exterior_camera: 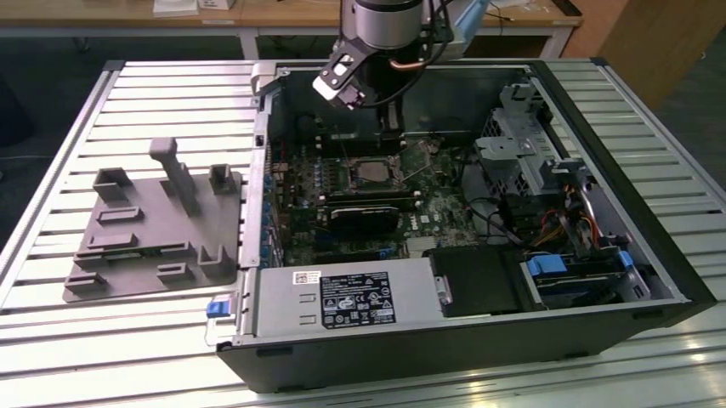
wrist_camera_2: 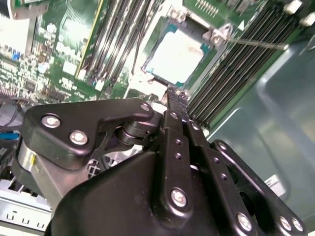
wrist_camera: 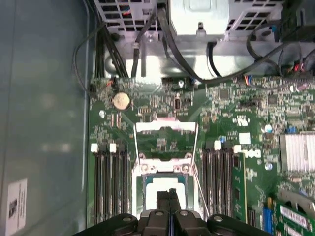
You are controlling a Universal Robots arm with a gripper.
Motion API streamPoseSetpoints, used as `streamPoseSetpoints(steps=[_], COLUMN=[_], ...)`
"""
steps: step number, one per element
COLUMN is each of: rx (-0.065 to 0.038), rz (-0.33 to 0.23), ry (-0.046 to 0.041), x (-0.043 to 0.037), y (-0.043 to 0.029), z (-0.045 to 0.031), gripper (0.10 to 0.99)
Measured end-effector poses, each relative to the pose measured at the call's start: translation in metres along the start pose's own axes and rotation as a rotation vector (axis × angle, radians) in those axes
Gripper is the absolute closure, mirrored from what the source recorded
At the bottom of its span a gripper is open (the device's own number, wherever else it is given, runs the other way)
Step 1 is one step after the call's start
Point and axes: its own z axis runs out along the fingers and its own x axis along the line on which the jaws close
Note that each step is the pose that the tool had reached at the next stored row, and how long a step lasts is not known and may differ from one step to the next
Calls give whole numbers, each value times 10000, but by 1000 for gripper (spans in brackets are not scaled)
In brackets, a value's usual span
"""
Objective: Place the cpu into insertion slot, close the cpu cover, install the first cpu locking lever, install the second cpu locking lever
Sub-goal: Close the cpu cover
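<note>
While the cpu (wrist_camera_2: 179, 59) sits in the insertion slot (wrist_camera: 162, 166) with the cpu cover (wrist_camera: 166, 126) flipped open, the gripper (wrist_camera: 170, 192) — fingers (wrist_camera: 163, 199) pinched together, empty — hovers just above it; closing the cover seems in hand, needing a push on its rim.

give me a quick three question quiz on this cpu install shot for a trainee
1. True or false: the cpu already lies in the insertion slot.
2. The cpu cover is: A) swung open, clear of the chip; B) shut down over the chip; C) missing from the board.
3. In the exterior view, on which side of the computer case does the grey fixture tray sit?

Key: 1 true. 2 A. 3 the exterior view's left.
</note>
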Motion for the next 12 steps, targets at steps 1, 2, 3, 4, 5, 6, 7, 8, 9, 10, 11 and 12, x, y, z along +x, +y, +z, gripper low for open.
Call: streamPoseSetpoints(steps=[1, 2, 3, 4, 5, 6, 7, 8, 9, 10, 11, 12], rx=[8, 19, 29, 40, 52, 65, 79, 92, 108, 123, 138, 156], rz=[1, 0, 0, 1, 1, 0, 2, 2, 1, 3, 2, 2], ry=[0, 0, -1, 0, -1, -1, -1, -1, -2, -4, -5, -7], x=[1, 2, 3, 4, 5, 6, 7, 8, 10, 11, 12, 14], y=[29, 63, 95, 129, 164, 198, 232, 268, 307, 344, 378, 416], z=[3, 6, 9, 13, 16, 20, 23, 27, 31, 34, 37, 40], gripper=[980, 980, 980, 980, 980, 980, 980, 980, 980, 980, 980, 980])
